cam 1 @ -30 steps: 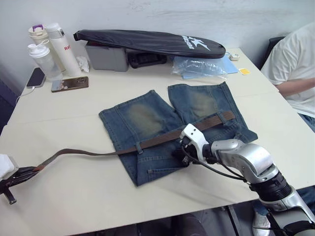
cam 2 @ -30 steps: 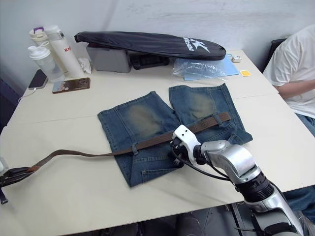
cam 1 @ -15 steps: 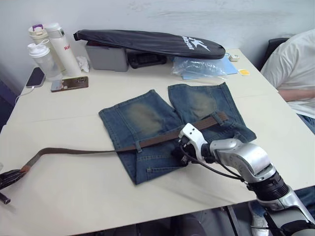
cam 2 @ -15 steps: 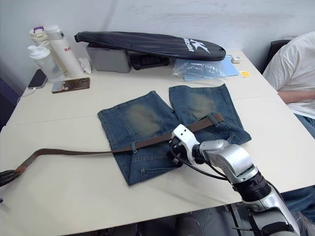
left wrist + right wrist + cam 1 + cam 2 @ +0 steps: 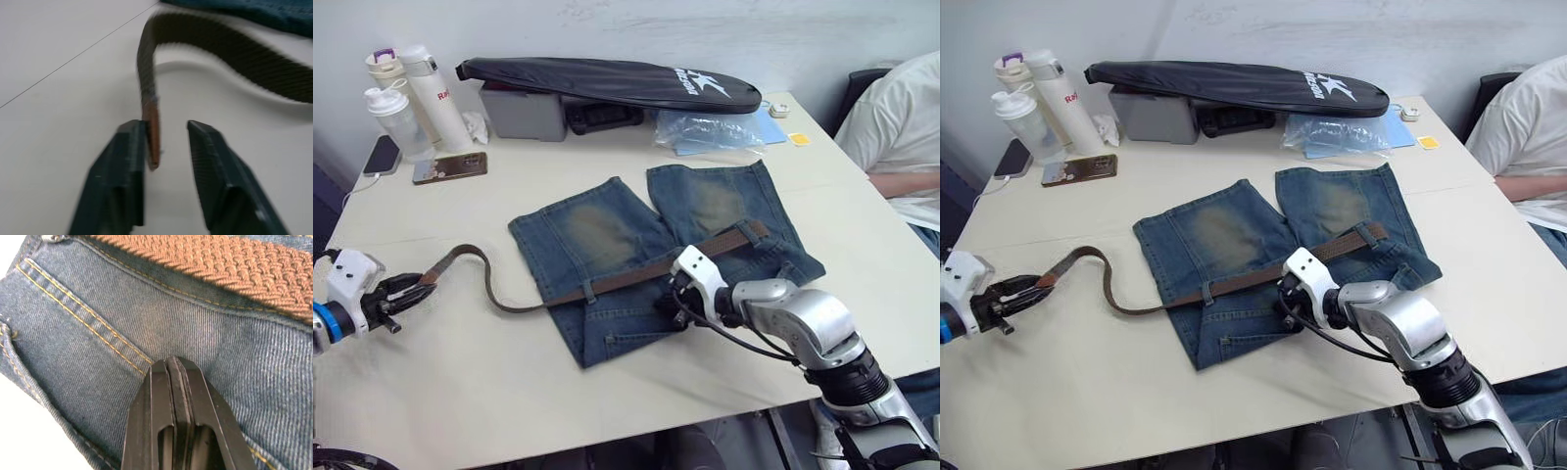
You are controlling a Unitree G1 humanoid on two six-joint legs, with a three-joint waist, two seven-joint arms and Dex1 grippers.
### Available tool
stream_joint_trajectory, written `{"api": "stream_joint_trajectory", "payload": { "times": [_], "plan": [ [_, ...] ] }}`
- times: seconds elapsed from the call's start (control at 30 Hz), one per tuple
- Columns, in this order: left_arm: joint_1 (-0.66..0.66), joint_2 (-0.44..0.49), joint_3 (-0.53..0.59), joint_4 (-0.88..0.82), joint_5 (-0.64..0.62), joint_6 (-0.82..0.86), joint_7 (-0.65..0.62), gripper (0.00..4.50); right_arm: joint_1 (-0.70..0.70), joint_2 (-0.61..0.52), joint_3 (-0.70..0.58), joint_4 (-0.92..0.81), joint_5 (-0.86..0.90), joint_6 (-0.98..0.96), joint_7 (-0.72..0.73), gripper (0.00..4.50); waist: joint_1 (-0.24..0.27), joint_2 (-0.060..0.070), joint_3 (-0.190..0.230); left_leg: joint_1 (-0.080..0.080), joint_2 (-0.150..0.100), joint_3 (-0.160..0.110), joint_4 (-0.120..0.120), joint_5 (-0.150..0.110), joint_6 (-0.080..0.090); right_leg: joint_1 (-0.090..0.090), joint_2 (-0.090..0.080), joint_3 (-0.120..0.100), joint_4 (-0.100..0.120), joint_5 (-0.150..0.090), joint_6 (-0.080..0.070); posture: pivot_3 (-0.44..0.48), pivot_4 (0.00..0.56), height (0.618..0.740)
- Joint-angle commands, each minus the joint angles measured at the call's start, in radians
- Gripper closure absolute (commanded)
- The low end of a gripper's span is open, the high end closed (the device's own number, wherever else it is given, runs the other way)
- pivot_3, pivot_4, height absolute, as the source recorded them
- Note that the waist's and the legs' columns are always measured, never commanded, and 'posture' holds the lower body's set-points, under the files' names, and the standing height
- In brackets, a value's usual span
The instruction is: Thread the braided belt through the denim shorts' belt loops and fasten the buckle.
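Observation:
The denim shorts (image 5: 607, 245) lie flat mid-table, waistband toward me. The braided belt (image 5: 636, 275) runs along the waistband under a belt loop (image 5: 590, 290). Its free end curls in a slack loop (image 5: 481, 279) over the table to the left. My left gripper (image 5: 409, 291) sits left of the shorts. In the left wrist view it stands open (image 5: 168, 129), with the belt's brown tip (image 5: 152, 142) leaning on one finger (image 5: 129, 156). My right gripper (image 5: 673, 302) is shut (image 5: 168, 363), its tips pressing on denim just below the belt (image 5: 234, 264). I cannot make out the buckle.
Bottles (image 5: 411, 98), a phone (image 5: 450, 167), a grey box (image 5: 524, 113), a long black bag (image 5: 607, 83) and a clear plastic bag (image 5: 705, 129) line the table's far side. A person in a white shirt (image 5: 901, 127) sits at the right edge.
The left gripper has come in from the far left table edge toward the shorts. The belt, taut before, now lies in a slack loop. The right gripper stays put.

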Motion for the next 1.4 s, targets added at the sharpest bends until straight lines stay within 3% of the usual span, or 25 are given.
{"api": "stream_joint_trajectory", "payload": {
  "times": [0.03, 0.1, 0.13, 0.3, 0.53, 0.67, 0.87, 1.07, 1.33, 1.4],
  "plan": [
    [-0.06, 0.028, -0.005, -0.042, -0.017, 0.013, -0.013, 1.06, -0.001, -0.035, -0.069, -0.077, 0.038, 0.025, 0.028, 4.5, 0.008, 0.001, 0.001, -0.001, 0.0, 0.0, 0.001, 0.0, 0.0, 0.0, 0.0, -0.001, 0.0, 0.001, 0.001, 0.0, 0.15, 0.74],
    [-0.092, 0.035, -0.015, -0.035, -0.003, 0.005, -0.009, 0.13, -0.011, -0.048, -0.095, -0.099, 0.062, 0.041, 0.047, 4.5, 0.018, 0.001, 0.002, -0.002, 0.0, 0.001, 0.003, 0.0, 0.0, -0.001, 0.0, -0.002, -0.002, 0.001, 0.002, 0.0, 0.15, 0.74],
    [-0.123, 0.037, -0.019, -0.031, -0.006, 0.012, -0.009, 0.06, -0.021, -0.057, -0.121, -0.113, 0.085, 0.056, 0.06, 4.5, 0.02, 0.001, 0.002, -0.002, 0.0, 0.002, 0.003, 0.0, 0.001, -0.001, 0.001, -0.002, -0.003, 0.002, 0.003, 0.0, 0.15, 0.74],
    [-0.236, 0.04, -0.037, -0.079, -0.041, 0.074, -0.05, 0.06, -0.056, -0.114, -0.218, -0.152, 0.17, 0.093, 0.119, 4.5, 0.024, 0.001, 0.004, -0.003, 0.0, 0.002, 0.004, 0.0, 0.001, -0.001, 0.002, -0.003, -0.003, 0.002, 0.004, 0.0, 0.15, 0.74],
    [-0.287, 0.01, -0.15, -0.395, -0.201, 0.441, -0.115, 0.06, -0.052, -0.275, -0.269, -0.159, 0.171, 0.054, 0.194, 4.5, 0.023, 0.004, 0.005, -0.003, -0.001, 0.004, 0.005, 0.0, 0.002, 0.0, 0.006, 0.0, -0.002, 0.003, 0.006, 0.0, 0.15, 0.74],
    [-0.323, -0.021, -0.256, -0.584, -0.326, 0.675, -0.133, 0.0, -0.018, -0.367, -0.33, -0.14, 0.167, 0.046, 0.226, 3.19, 0.023, 0.005, 0.006, -0.003, -0.001, 0.006, 0.006, 0.0, 0.001, 0.0, 0.008, 0.003, -0.003, 0.004, 0.007, 0.0, 0.15, 0.74],
    [-0.387, -0.117, -0.425, -0.655, -0.291, 0.819, -0.028, 0.0, 0.052, -0.471, -0.4, -0.075, 0.128, -0.01, 0.251, 0.18, 0.035, 0.006, 0.007, -0.002, -0.002, 0.008, 0.008, 0.0, 0.001, 0.002, 0.013, 0.006, -0.009, 0.005, 0.01, 0.0, 0.15, 0.74],
    [-0.414, -0.191, -0.55, -0.667, -0.211, 0.877, 0.083, 0.0, 0.076, -0.507, -0.426, 0.012, 0.041, -0.095, 0.213, 0.02, 0.049, 0.005, 0.008, -0.002, -0.002, 0.01, 0.009, 0.001, -0.001, 0.001, 0.017, 0.011, -0.011, 0.005, 0.01, 0.0, 0.15, 0.74],
    [-0.349, -0.208, -0.605, -0.811, -0.222, 0.689, -0.058, 0.0, 0.099, -0.549, -0.45, 0.007, 0.039, -0.101, 0.24, 0.02, 0.05, 0.006, 0.008, -0.002, -0.001, 0.013, 0.01, 0.002, -0.002, 0.0, 0.018, 0.015, -0.011, 0.005, 0.01, 0.0, 0.15, 0.74],
    [-0.33, -0.215, -0.632, -0.811, -0.171, 0.591, -0.076, 0.0, 0.111, -0.562, -0.462, -0.01, 0.052, -0.09, 0.251, 0.02, 0.05, 0.007, 0.009, -0.002, -0.001, 0.014, 0.011, 0.002, -0.002, 0.0, 0.018, 0.016, -0.011, 0.005, 0.01, 0.0, 0.15, 0.74]
  ]
}}
